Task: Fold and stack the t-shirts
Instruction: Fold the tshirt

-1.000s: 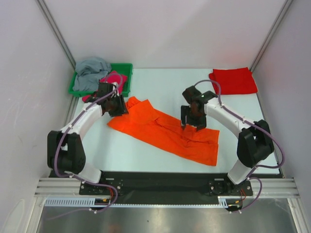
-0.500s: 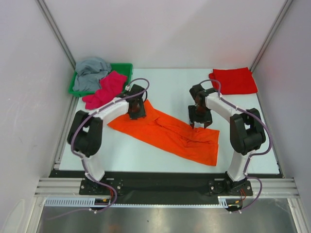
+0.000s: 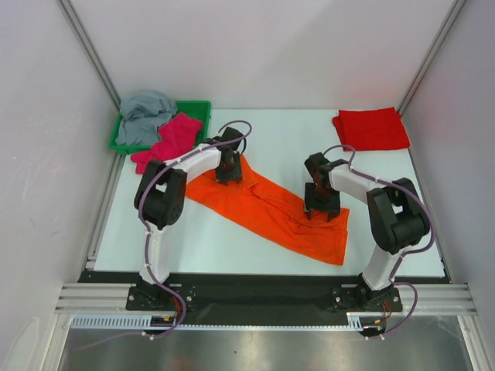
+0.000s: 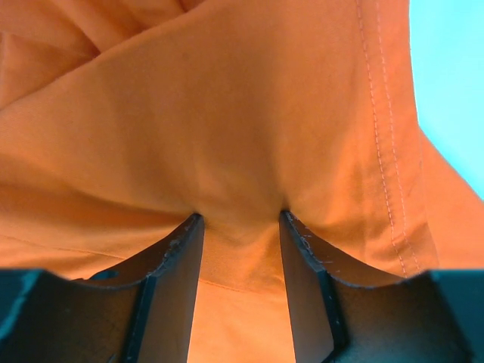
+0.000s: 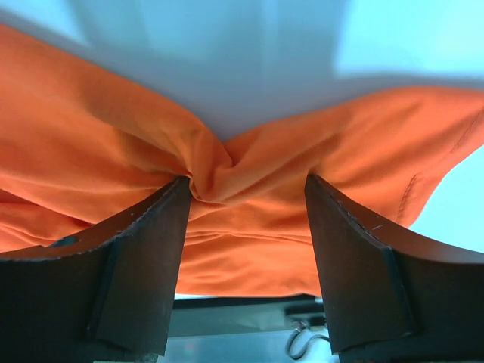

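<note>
Has an orange t-shirt (image 3: 267,207) laid out long and rumpled across the middle of the bench (image 3: 263,131), slanting from far left to near right.

Plants the left hand (image 3: 229,174) on the shirt's far left end, close by a stitched hem (image 4: 386,136). Shows, in the left wrist view, both fingers (image 4: 170,287) spread a little, tips pushed into the cloth. Creases fanning out from each tip, orange fabric filling the gap. Not pressed together, nothing clamped fast.

Sets the right hand (image 3: 323,209) on the shirt's right part, near its far edge. Shows, in the right wrist view, fingers (image 5: 144,257) spread wider, with a ridge of cloth bunched up against one fingertip and the gap otherwise slack. Beyond that ridge, bare bench.

Elsewhere:
- A red t-shirt (image 3: 371,128), folded flat, at the far right corner of the bench, well apart from both hands.
- At the far left corner, a green tray (image 3: 199,108), with a grey t-shirt (image 3: 145,112) heaped in it and spilling over its left rim.
- A magenta pink t-shirt (image 3: 168,141), draped over the tray's near rim and down onto the bench, near the left arm (image 3: 189,162).
</note>
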Controlling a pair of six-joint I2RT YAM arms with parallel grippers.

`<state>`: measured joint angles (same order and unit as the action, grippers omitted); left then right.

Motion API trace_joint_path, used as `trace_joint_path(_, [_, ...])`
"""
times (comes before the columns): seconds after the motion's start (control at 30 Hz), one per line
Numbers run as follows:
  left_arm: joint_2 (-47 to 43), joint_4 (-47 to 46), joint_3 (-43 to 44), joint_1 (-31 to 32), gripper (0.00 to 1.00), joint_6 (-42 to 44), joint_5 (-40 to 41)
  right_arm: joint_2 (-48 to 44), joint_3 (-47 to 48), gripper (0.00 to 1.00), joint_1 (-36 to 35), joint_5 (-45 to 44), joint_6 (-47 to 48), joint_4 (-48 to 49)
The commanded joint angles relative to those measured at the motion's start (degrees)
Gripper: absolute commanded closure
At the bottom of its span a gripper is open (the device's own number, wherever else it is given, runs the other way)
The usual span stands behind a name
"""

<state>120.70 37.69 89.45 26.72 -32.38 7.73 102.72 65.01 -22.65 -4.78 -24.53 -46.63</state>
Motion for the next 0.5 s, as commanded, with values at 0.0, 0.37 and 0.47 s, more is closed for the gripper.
trace_joint_path(0.0, [5.4, -8.2, 2.6, 1.6, 0.50, 2.8, -9.4, -1.9, -6.5, 0.32, -2.0, 1.3, -7.2, 2.2])
trace_joint_path(0.37, [20.7, -11.5, 24.3, 2.9, 0.49, 6.7, -33.6, -9.8, -12.5, 0.33, -7.1, 10.1, -17.7, 4.9])
trace_joint_path(0.47, [25.2, -7.6, 33.8, 2.7, 0.47, 9.8, -34.9, -8.9, -11.0, 0.32, -10.0, 12.4, -20.3, 5.1])
